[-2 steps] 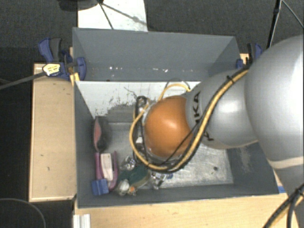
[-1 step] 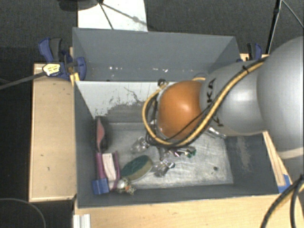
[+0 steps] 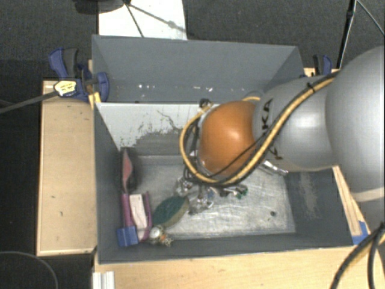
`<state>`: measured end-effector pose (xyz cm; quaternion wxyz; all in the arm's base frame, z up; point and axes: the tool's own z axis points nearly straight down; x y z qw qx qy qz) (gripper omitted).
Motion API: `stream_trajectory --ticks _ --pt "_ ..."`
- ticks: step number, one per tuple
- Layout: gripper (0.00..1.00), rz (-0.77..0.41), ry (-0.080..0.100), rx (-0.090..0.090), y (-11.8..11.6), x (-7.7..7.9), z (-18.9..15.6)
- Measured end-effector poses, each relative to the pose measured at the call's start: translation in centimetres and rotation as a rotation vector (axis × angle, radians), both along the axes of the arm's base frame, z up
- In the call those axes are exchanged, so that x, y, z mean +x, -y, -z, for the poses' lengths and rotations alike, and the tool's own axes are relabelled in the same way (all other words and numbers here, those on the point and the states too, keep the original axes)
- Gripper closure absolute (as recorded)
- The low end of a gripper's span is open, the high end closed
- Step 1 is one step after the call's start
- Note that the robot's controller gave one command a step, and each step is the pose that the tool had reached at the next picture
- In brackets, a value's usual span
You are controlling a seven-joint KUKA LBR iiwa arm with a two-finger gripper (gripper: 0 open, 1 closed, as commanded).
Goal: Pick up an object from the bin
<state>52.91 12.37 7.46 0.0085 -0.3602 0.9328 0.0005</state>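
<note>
My gripper (image 3: pixel 201 198) reaches down to the bin floor just below the orange wrist cover, near the bin's middle. A dark green oval leaf-shaped thing (image 3: pixel 169 210) lies right beside it on its left, touching or nearly touching it. A small green piece (image 3: pixel 242 192) shows at the gripper's right side. A small shiny metallic thing (image 3: pixel 158 235) lies at the front, below the green leaf.
Along the bin's left wall lie a pink-brown flat piece (image 3: pixel 127 168), a pink and white packet (image 3: pixel 139 212) and a blue block (image 3: pixel 126 236). The arm and its cover hide the bin's middle and right rear.
</note>
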Motion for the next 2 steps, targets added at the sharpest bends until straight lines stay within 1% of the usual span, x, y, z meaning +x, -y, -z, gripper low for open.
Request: stream_trajectory --ticks 1,2 --pt "1.0 0.004 -0.007 -0.004 -0.1 0.2 -7.1" --pt "1.0 0.009 -0.006 -0.004 -0.1 0.4 -12.8"
